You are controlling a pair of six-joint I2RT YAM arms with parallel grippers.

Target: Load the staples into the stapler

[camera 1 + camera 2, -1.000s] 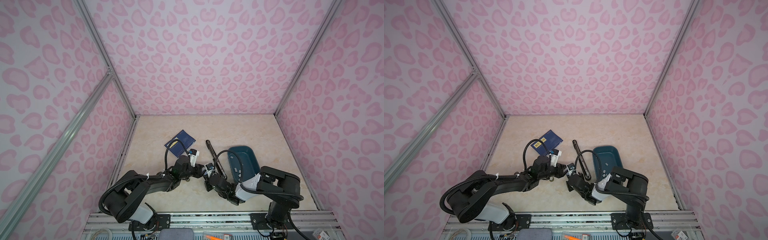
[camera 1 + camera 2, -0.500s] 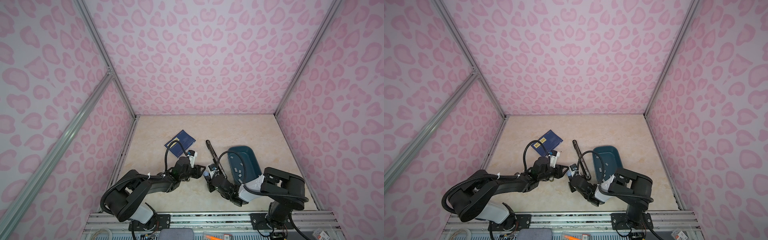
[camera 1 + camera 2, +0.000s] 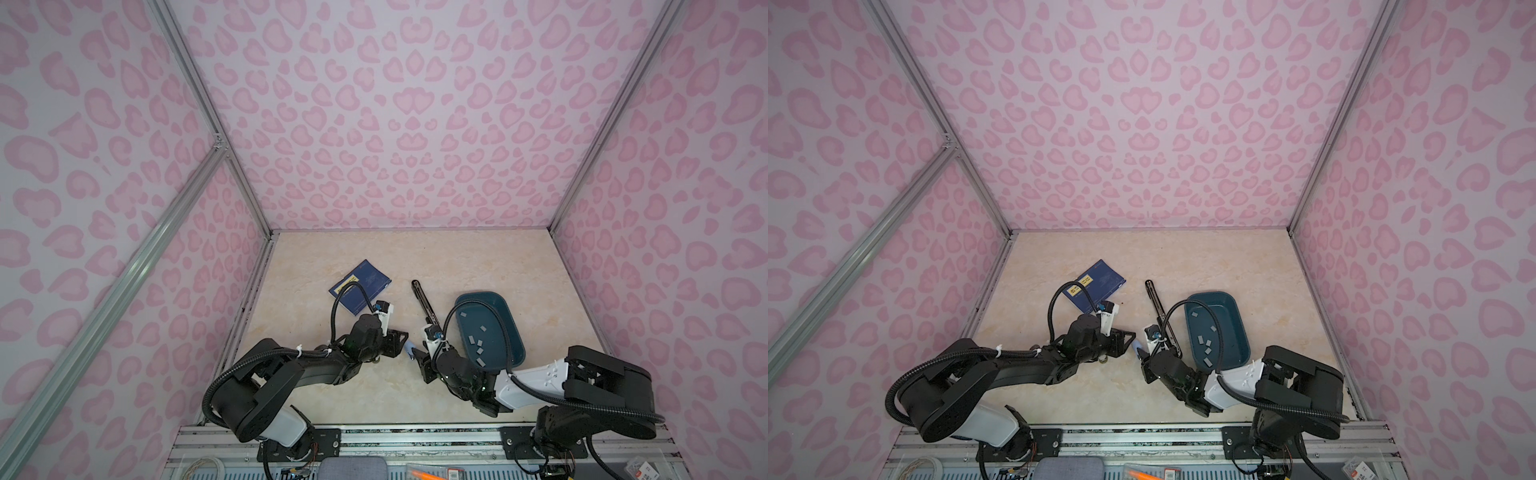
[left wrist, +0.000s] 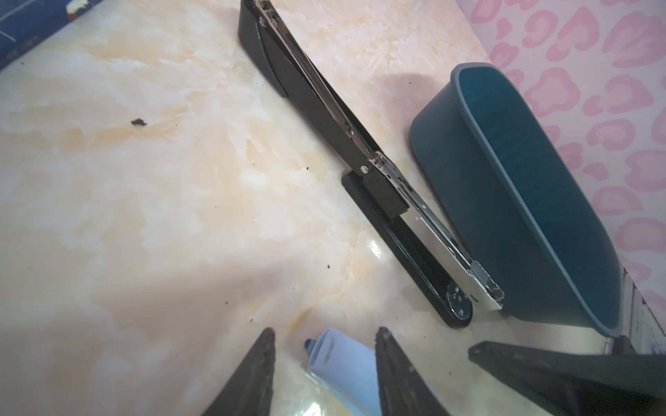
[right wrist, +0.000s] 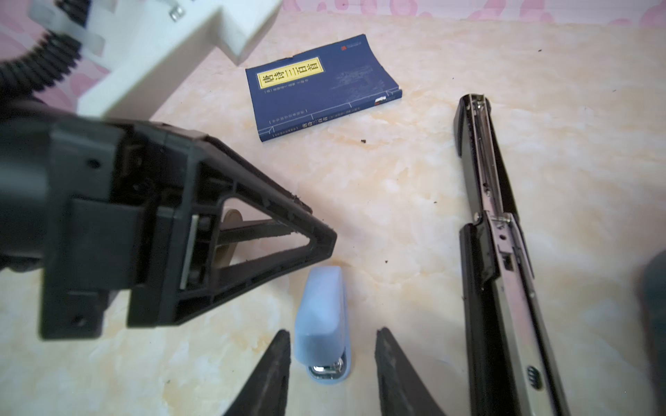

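In a top view, the grey metal staples (image 3: 478,347) lie loose inside the dark teal plastic tray (image 3: 478,296). The long black stapler (image 3: 424,301), folded open, lies just beside the tray. The small pale-blue stapler (image 3: 409,348) sits a little further from the tray, between the left gripper (image 3: 402,341) and the right gripper (image 3: 417,358).

In the left wrist view, that claw stands narrowly open astride the pale-blue stapler's end, clamping nothing.

In the right wrist view, the claw is likewise narrowly parted around it, with a gap showing.

No strip is lifted yet, so the step looks like readying a stapler. The next move probably calls for bringing the right gripper back to the pale-blue stapler.
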